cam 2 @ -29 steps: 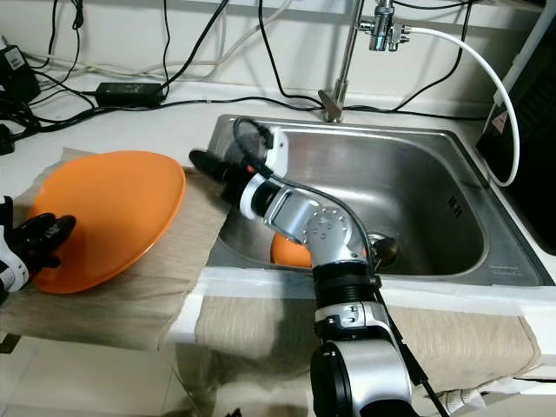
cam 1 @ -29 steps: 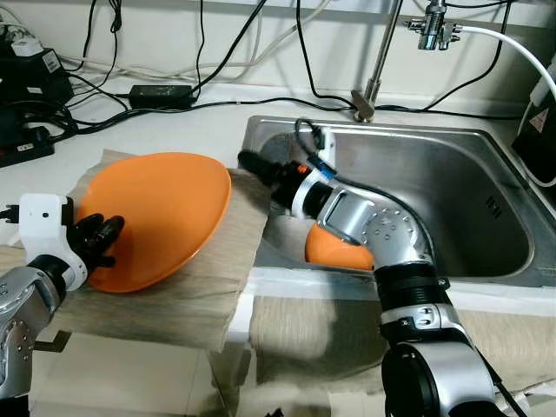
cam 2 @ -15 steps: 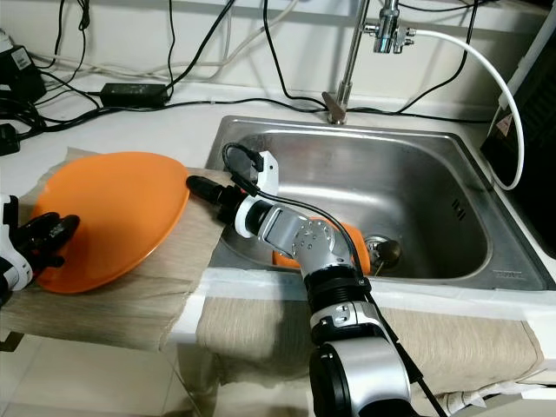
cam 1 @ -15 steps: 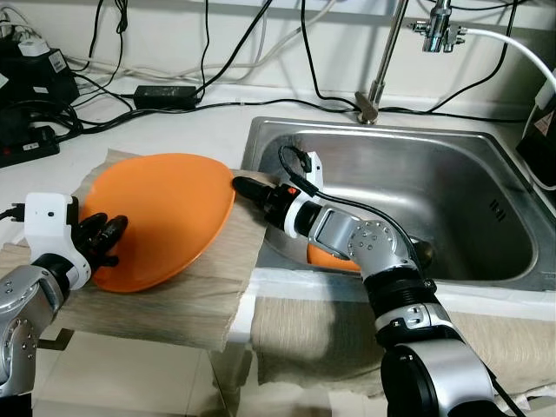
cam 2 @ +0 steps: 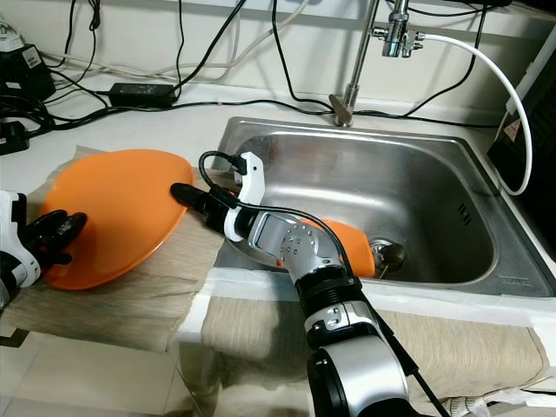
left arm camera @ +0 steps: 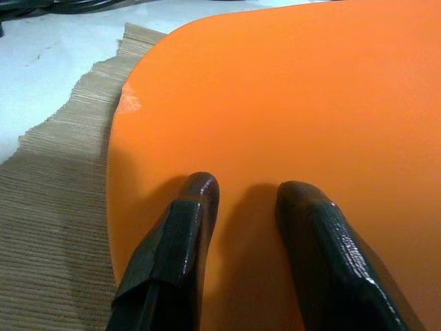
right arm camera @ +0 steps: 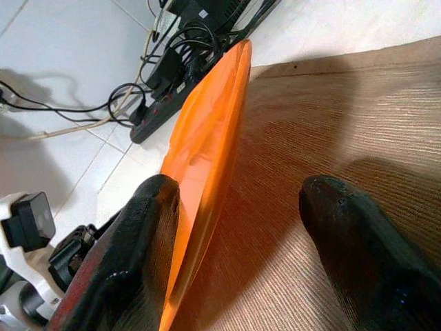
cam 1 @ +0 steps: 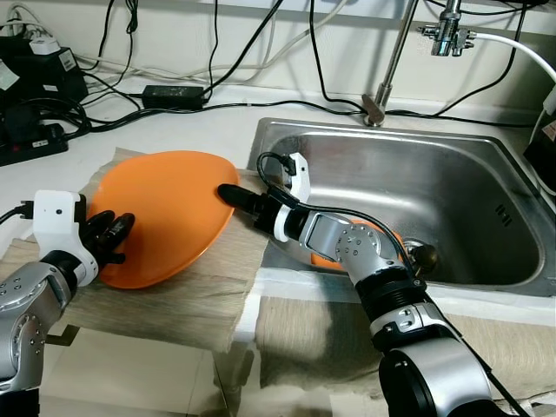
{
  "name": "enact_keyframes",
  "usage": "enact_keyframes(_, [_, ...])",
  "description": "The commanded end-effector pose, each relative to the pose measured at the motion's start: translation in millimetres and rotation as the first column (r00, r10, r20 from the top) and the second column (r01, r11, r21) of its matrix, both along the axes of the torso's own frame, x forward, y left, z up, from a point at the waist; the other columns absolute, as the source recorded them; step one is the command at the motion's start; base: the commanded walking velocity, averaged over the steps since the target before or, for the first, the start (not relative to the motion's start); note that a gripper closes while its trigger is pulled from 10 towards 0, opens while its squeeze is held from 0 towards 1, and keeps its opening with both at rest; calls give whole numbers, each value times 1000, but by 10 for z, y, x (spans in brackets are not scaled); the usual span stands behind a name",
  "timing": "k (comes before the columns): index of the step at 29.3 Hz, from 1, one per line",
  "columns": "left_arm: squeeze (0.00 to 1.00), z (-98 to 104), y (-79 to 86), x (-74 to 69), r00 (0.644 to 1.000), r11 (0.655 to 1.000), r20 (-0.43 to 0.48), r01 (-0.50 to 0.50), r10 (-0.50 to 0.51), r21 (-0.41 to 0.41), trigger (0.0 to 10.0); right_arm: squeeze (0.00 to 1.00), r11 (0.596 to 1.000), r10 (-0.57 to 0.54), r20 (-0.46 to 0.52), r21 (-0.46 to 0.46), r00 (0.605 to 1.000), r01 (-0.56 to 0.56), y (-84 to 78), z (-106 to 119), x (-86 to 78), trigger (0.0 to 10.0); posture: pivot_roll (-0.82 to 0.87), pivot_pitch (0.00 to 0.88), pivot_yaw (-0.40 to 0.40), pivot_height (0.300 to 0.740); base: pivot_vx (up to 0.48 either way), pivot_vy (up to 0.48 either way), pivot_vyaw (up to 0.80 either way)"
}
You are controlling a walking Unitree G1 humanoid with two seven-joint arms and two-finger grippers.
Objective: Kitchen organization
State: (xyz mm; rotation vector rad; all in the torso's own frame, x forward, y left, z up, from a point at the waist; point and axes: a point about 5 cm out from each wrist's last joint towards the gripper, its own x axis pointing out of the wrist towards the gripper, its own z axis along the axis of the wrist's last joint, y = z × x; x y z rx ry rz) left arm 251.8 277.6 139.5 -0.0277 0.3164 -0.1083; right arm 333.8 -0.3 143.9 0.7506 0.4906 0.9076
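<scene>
1. Orange plate point(cam 1: 165, 213) lies right side up on the beige mat point(cam 1: 187, 300) on the table, just beside the sink point(cam 1: 452, 261); a second orange dish point(cam 2: 347, 248) sits in the basin.
2. Left gripper point(cam 1: 111, 236) has its fingers spread, resting on the plate's near edge; grasping nothing.
3. Right gripper point(right arm camera: 241, 227) straddles the far rim, fingers parted, one on each side.
4. Risk, as I judge it: closing on the thin rim could tip or slide the plate off the mat.

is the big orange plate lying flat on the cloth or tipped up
Tipped up. The large orange plate has its sink-side edge raised off the beige ribbed cloth, seen edge-on in the right wrist view, between the right tool's open fingers.
</scene>
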Motion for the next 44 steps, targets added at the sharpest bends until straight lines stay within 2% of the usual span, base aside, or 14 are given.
enact_keyframes(1, [0,-555,-136,-146,967,998,-252,12,-29,-69,10000,0,979,155,41,127,987,-159,692,291,-240,10000,224,0,-79,740,0,0,0])
enact_keyframes(6, [0,-556,-156,-136,968,997,-250,17,-34,-71,10000,0,989,127,61,67,990,-131,699,200,-220,10000,224,0,-79,740,0,0,0])
enact_keyframes(7, [0,-553,-162,-133,968,997,-248,19,-36,-71,10000,0,992,116,63,48,991,-119,694,168,-212,3412,224,0,-79,740,0,0,0])
enact_keyframes(8, [0,-547,-171,-128,969,997,-246,21,-38,-72,10000,0,994,103,64,20,993,-104,687,122,-205,0,224,0,-79,740,0,0,0])
enact_keyframes(16, [0,-537,-186,-107,970,997,-240,26,-43,-73,10000,0,997,80,64,-9,995,-80,666,58,-193,0,224,0,-79,740,0,0,0])
enact_keyframes(44, [0,-530,-212,-76,971,997,-235,34,-51,-76,10000,0,998,56,34,18,998,-56,658,22,-172,0,214,0,-77,740,0,0,0])
